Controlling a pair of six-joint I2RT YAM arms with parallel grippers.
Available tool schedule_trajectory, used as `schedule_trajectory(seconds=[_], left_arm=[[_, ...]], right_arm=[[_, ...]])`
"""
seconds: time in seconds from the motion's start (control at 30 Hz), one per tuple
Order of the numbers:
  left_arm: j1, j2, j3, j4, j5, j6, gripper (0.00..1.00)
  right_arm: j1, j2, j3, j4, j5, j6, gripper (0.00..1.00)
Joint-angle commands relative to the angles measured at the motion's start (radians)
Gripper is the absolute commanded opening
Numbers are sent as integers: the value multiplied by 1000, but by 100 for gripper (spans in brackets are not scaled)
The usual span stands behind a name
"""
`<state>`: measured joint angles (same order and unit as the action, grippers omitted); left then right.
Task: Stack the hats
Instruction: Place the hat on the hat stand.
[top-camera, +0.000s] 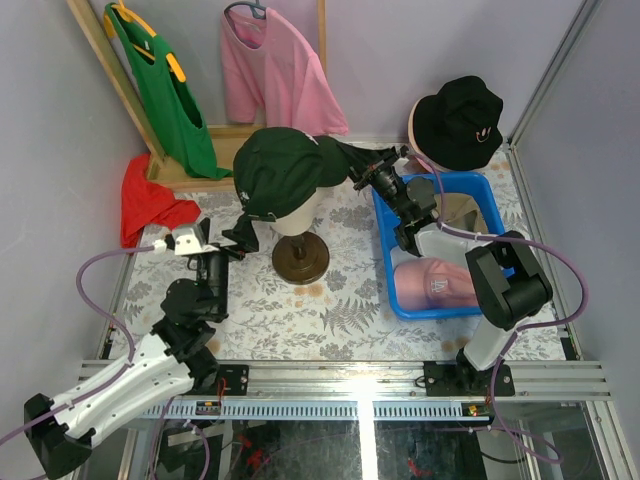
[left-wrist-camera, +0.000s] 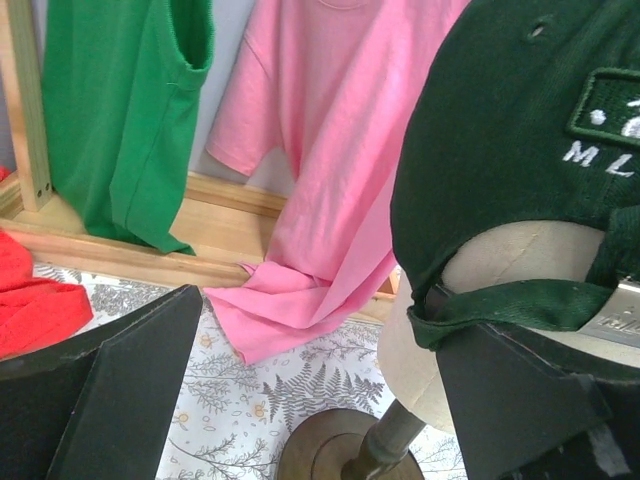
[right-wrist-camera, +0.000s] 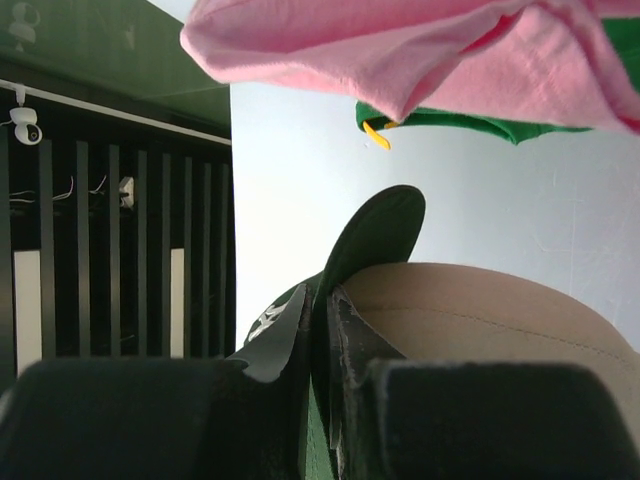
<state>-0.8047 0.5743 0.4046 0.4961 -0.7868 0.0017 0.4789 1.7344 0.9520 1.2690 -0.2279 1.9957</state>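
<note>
A red cloth lies crumpled at the far left edge of the fern-patterned worktop. Behind it, a green T-shirt hangs from a wooden rack.

The left hand hovers just beside the left side of the mannequin head. In the left wrist view its fingers are spread wide and hold nothing. The back strap of the dark green cap lies close by the right one. A pink T-shirt hangs behind, and its hem reaches down to the worktop.

The dark green cap sits on the mannequin head, which stands upright on a round dark base near the middle of the worktop.

The right hand reaches in from the right and meets the cap's brim. In the right wrist view its fingers are pressed together, pinching that brim edge between them.

Further right stands a blue bin. A pink cap lies in its near end, and a tan shape further back is too hidden to identify.

Behind the bin, in the far right corner, is a black bucket hat. A pale pink edge shows under its left side.
</note>
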Motion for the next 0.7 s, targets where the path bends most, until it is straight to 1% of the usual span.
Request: schedule_trajectory(seconds=[0.0, 0.1, 0.17, 0.23, 0.3, 0.43, 0.53, 0.67], left_arm=[[-22, -51, -67, -35, -81, 38, 94], [-21, -55, -66, -35, -184, -12, 97], [-21, -39, -57, -57, -216, -51, 98], [-21, -16, -23, -136, -292, -145, 100], [-21, -1, 9, -198, -309, -226, 100], [-21, -17, 17, -152, -222, -257, 100], [-19, -50, 20, -121, -93, -237, 100], [-17, -58, 46, -181, 93, -215, 100]], right_arm=[[49, 21, 35, -56, -25, -46, 0], [55, 32, 41, -53, -24, -45, 0], [58, 36, 43, -57, -24, -47, 0], [62, 44, 45, -52, -22, -47, 0], [64, 49, 49, -51, -23, -48, 0], [64, 61, 56, -50, -23, -41, 0], [64, 71, 63, -47, -23, -31, 0], [64, 78, 70, -53, -14, -24, 0]])
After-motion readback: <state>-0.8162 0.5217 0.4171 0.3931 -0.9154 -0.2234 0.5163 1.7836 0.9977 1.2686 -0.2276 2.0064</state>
